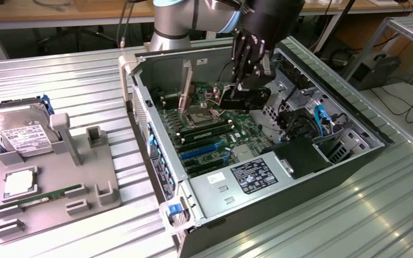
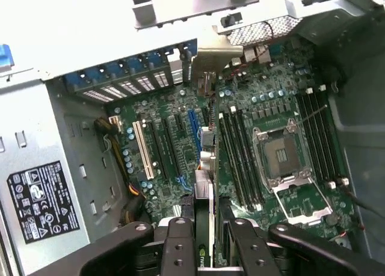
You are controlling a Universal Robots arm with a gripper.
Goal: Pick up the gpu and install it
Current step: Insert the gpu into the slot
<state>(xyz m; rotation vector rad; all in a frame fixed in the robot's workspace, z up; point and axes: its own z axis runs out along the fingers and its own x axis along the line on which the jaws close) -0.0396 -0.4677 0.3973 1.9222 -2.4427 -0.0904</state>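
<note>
- Exterior view: gripper (image 1: 251, 76) sits inside the case (image 1: 131, 80), at 1 o'clock from frame centre, jaws clamped on the gpu (image 1: 235, 100).
- The card is held on edge over the motherboard (image 1: 214, 137), likely so its connector edge faces a slot.
- Its bracket (image 1: 184, 86) is at 9 o'clock of the gripper, toward the rear wall.
- Wrist view: gpu (image 2: 206, 186) is edge-on between the fingers (image 2: 180, 246), along the blue slot (image 2: 194, 130). Can't tell if it is seated.
</note>
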